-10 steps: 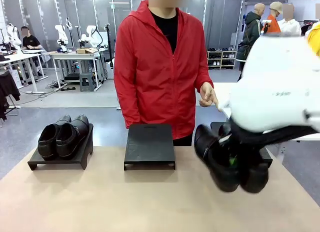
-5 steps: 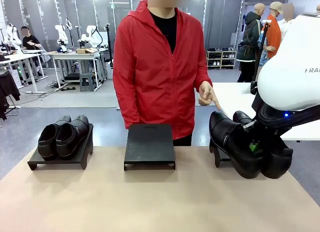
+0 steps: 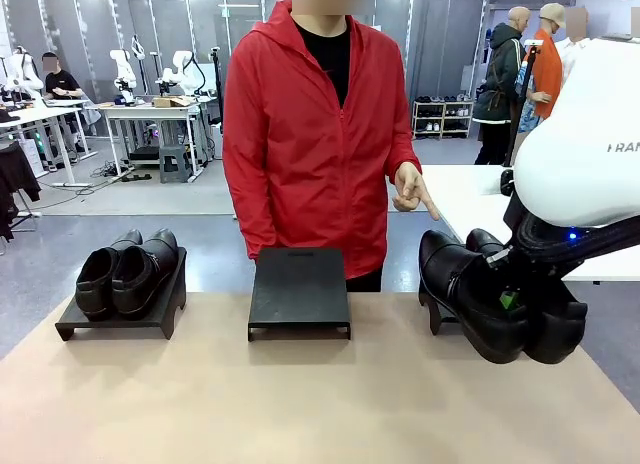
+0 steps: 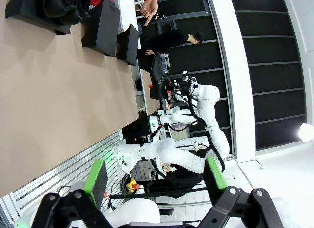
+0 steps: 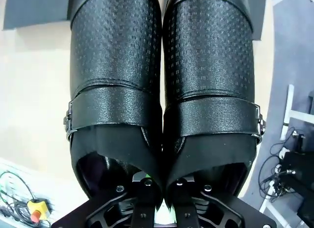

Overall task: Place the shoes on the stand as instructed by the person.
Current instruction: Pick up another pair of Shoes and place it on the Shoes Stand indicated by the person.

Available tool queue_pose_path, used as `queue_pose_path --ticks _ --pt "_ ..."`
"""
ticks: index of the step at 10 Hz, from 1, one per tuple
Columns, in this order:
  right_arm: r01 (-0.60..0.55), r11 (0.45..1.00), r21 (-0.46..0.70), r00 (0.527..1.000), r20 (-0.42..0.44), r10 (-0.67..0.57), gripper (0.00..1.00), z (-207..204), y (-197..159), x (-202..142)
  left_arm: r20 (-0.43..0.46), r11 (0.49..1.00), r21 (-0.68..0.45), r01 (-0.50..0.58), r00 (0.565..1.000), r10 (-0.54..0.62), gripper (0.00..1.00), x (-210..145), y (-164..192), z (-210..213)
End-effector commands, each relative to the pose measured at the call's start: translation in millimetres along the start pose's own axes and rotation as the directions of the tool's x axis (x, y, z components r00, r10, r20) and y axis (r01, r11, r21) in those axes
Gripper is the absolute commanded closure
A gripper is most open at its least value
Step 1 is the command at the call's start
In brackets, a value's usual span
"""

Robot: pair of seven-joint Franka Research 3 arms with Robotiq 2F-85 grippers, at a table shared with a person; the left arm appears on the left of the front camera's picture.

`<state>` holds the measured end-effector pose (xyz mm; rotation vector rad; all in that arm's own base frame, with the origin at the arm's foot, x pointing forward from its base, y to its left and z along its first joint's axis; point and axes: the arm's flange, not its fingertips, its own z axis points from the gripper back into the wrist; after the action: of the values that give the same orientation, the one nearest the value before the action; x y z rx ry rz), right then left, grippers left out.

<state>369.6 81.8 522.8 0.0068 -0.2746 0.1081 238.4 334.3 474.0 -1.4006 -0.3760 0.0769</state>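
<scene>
- The pair of shoes [image 3: 500, 309] your right hand [image 5: 159, 201] holds, clamped on both inner walls, has shifted a little further out over the right stand [image 3: 437, 309], toes down.
- The person's hand [image 3: 412, 191] points at that stand, so you're close to setting down.
- The stand's front edge sits just under the toes; the middle stand [image 3: 299, 289] is bare, the other pair [image 3: 128, 272] fills the left stand [image 3: 120, 322].
- Your left hand [image 4: 154, 176] hangs with fingers apart, holding nothing, well clear.
</scene>
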Motion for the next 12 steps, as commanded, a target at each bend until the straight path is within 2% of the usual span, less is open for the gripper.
queue_pose_path --ticks 1,3,5,7,8,9,12 --pt "0.08 0.991 -0.111 0.983 0.176 -0.06 0.93 6 -12 25 0.01 1.0 -0.012 0.027 1.0 -0.027 0.0 -1 -1 0" --pt "0.099 0.991 -0.092 0.973 0.216 -0.077 0.93 13 -31 55 0.01 1.0 -0.012 0.027 1.0 -0.027 0.0 -1 -1 0" --pt "0.136 0.99 -0.039 0.965 0.233 -0.123 0.93 3 -51 86 0.01 1.0 -0.012 0.027 1.0 -0.027 0.0 -1 -1 0" --pt "0.126 0.99 -0.061 0.958 0.266 -0.106 0.93 -14 -73 113 0.01 1.0 -0.012 0.027 1.0 -0.027 0.0 -1 -1 0" --pt "0.093 0.993 -0.066 0.964 0.254 -0.074 0.93 -20 -80 123 0.01 1.0 -0.012 0.027 1.0 -0.027 0.0 -1 -1 0" --pt "0.092 0.991 -0.102 0.964 0.257 -0.063 0.93 -29 -89 140 0.01 1.0 -0.012 0.027 1.0 -0.027 0.0 -1 -1 0" --pt "0.103 0.99 -0.099 0.963 0.258 -0.075 0.93 -73 -101 178 0.01 1.0 -0.012 0.027 1.0 -0.027 0.0 -1 -1 0"
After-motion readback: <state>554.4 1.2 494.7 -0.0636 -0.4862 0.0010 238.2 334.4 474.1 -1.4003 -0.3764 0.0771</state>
